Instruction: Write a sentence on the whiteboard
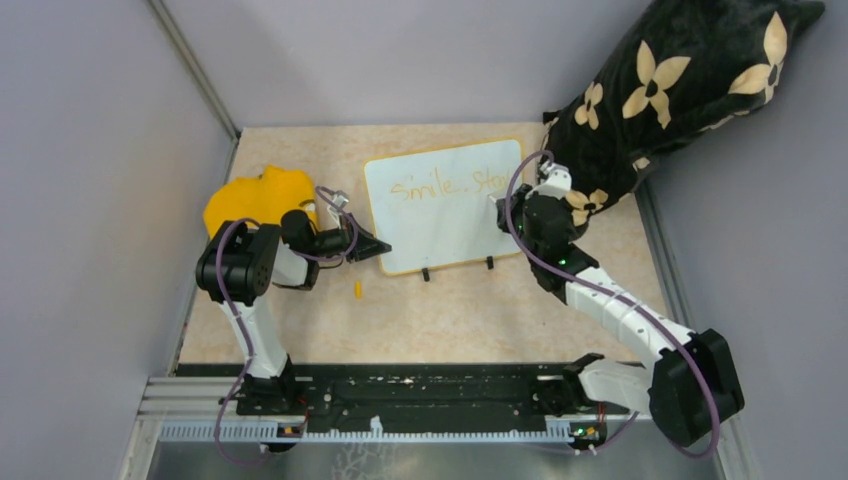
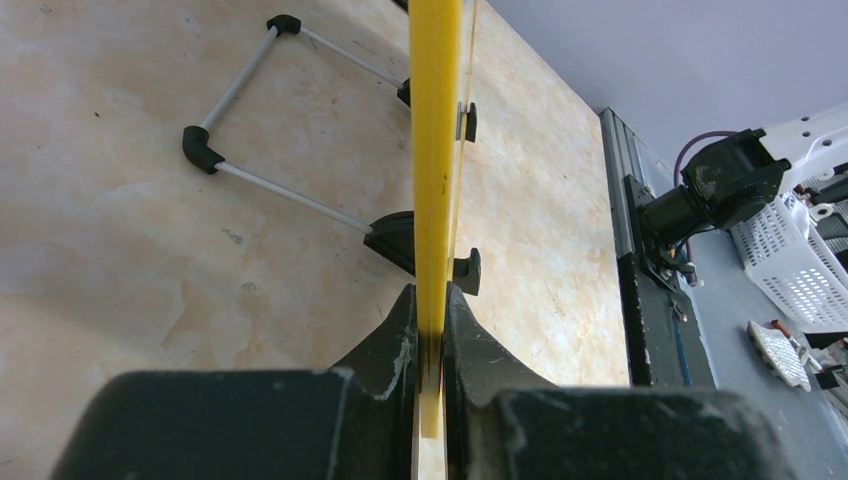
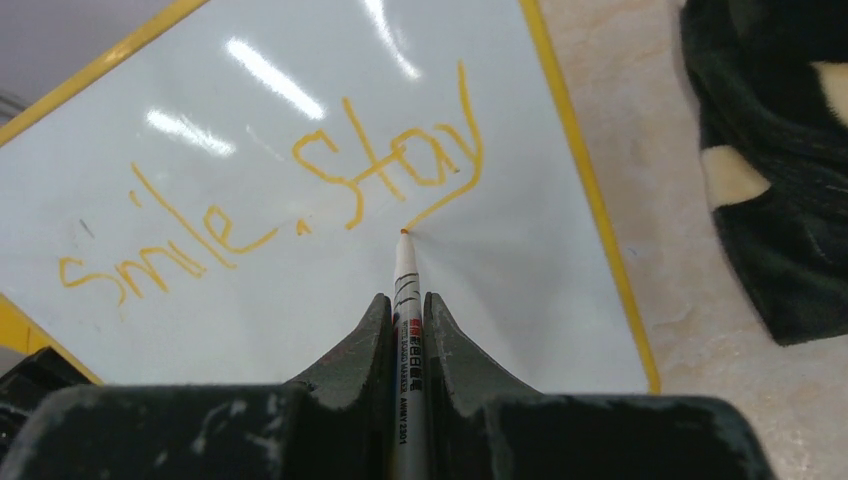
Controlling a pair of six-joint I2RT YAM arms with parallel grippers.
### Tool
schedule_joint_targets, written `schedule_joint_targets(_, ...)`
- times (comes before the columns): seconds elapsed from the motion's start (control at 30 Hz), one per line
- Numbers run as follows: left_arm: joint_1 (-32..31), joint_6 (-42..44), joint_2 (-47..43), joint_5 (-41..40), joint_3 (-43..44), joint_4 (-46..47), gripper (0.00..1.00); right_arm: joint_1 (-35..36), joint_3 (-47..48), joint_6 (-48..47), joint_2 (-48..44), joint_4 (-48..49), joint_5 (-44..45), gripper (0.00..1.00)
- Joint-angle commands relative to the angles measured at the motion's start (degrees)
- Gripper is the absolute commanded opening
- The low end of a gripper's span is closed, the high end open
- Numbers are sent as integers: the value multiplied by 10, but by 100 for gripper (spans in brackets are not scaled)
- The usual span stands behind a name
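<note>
The whiteboard [image 1: 445, 205] stands tilted on two black feet mid-table, with a thin orange-yellow frame. The sentence [image 1: 448, 184] reads "smile. Stay" in one orange line; in the right wrist view the sentence [image 3: 300, 200] is clear. My left gripper [image 1: 378, 247] is shut on the board's left frame edge [image 2: 436, 180], seen edge-on in the left wrist view. My right gripper [image 1: 497, 203] is shut on a white marker [image 3: 407, 330]. Its orange tip [image 3: 402, 233] touches the whiteboard [image 3: 300, 300] at the tail end of the "y".
A yellow cloth [image 1: 255, 198] lies behind the left arm. A small orange marker cap [image 1: 357, 290] lies on the table in front of the board. A black cushion with cream flowers [image 1: 680, 90] fills the back right. The board's wire stand [image 2: 250, 130] rests behind it.
</note>
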Motion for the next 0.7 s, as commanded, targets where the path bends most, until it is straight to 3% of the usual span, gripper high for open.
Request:
schedule_joint_targets(0.0, 0, 18, 19, -19, 2, -26, 0, 40, 7, 10, 17, 12, -2, 0)
schedule_joint_targets(0.17, 0, 18, 19, -19, 2, -27, 0, 50, 16, 13, -18, -9, 10, 0)
schedule_joint_targets(0.47, 0, 17, 19, -19, 2, -26, 0, 26, -3, -57, -220, -117, 86, 0)
schedule_joint_targets(0.67, 0, 17, 20, -19, 3, -25, 0, 26, 7, -89, -273, -162, 76, 0)
